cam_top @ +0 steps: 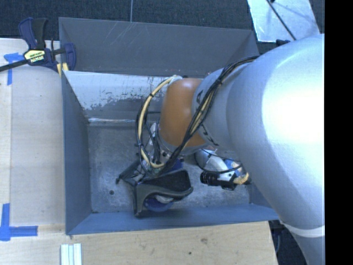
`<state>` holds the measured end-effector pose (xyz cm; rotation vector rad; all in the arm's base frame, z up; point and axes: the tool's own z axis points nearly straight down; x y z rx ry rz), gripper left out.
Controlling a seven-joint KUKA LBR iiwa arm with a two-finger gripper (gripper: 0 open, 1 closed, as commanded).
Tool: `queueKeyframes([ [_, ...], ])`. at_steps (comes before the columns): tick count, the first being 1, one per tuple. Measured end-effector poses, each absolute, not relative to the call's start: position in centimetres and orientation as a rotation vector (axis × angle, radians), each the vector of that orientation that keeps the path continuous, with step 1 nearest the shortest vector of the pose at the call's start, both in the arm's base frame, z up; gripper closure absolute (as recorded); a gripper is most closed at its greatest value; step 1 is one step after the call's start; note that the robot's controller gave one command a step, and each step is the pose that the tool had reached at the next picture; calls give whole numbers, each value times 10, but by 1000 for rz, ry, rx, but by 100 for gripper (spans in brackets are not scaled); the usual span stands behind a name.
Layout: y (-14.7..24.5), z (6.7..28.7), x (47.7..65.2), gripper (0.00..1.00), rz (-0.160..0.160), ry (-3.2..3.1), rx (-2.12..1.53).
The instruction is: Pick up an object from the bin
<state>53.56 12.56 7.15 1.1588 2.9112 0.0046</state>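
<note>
The claw sits low in the bin, its opening impossible to tell, beside one dark shoe-shaped thing, one black-and-yellow tool and one white-blue object.

Bright light from above, glare on pale arm, dark shadow on bin floor

Bin: grey metal, matt; scratches are seen on the far wall, floor roughened.
Orange cover: smooth, slight sheen.
Arm casing: smooth, pale, softly glossy.
</note>
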Motion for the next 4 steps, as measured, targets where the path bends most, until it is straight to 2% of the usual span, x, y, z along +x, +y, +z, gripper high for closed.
queueKeyframes([
  [1,125,72,537,0,5,2911,1158],
  [2,125,75,541,100,12,2901,1155],
  [3,124,159,543,100,5,2914,1158],
  [4,123,186,544,100,1,2919,1156],
])
